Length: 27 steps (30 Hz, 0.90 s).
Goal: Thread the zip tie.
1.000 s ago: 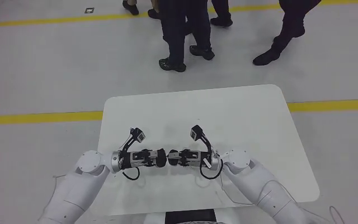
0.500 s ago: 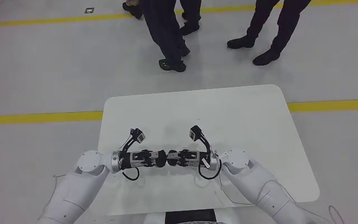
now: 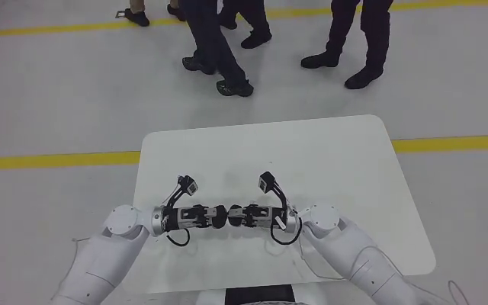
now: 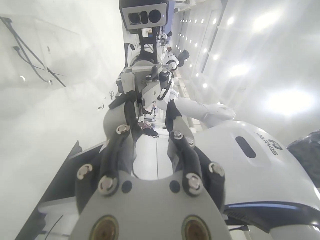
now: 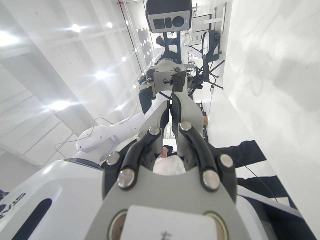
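Observation:
Both arms meet tip to tip above the near middle of the white table [image 3: 343,168]. My right gripper [image 3: 237,215] is shut on a thin black zip tie [image 5: 172,93], which stands out past its ribbed pads [image 5: 175,112] toward the other arm. My left gripper [image 3: 219,216] faces it. Its two black-tipped fingers [image 4: 129,103] are spread open, one on each side of the tie's end. In the right wrist view the left gripper [image 5: 161,92] sits just beyond the tie, with nothing gripped. Where the tie's head is I cannot tell.
In the left wrist view the table surface is bare. Several people stand on the floor beyond the table's far edge [image 3: 267,126]. A yellow floor line [image 3: 69,160] runs past both sides.
The left gripper's fingers have drawn closer together, and the two grippers' tips still meet. The people behind the table have shifted about.

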Tool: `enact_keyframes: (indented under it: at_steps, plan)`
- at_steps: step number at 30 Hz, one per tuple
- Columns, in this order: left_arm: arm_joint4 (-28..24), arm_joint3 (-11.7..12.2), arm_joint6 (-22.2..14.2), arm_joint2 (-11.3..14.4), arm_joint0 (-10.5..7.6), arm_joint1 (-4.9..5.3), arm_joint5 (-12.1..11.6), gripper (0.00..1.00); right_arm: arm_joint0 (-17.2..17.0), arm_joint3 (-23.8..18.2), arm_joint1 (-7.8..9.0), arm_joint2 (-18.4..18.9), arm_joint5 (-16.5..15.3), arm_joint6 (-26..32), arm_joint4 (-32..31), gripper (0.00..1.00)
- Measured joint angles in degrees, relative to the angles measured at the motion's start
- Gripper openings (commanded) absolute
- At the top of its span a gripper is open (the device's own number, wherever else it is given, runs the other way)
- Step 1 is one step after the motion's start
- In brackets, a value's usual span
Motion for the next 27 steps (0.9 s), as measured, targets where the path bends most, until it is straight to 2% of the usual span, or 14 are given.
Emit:
enact_keyframes:
  at_steps: [12, 27]
  plan:
    - [-0.24, 0.15, 0.18, 0.5, -0.27, 0.19, 0.06, 0.12, -0.27, -0.04, 0.13, 0.27, 0.38, 0.17, -0.03, 0.0]
    - [-0.51, 0.75, 0.48, 1.27, -0.83, 0.35, 0.07, 0.09, -0.26, -0.17, 0.12, 0.31, -0.16, 0.52, 0.45, 0.0]
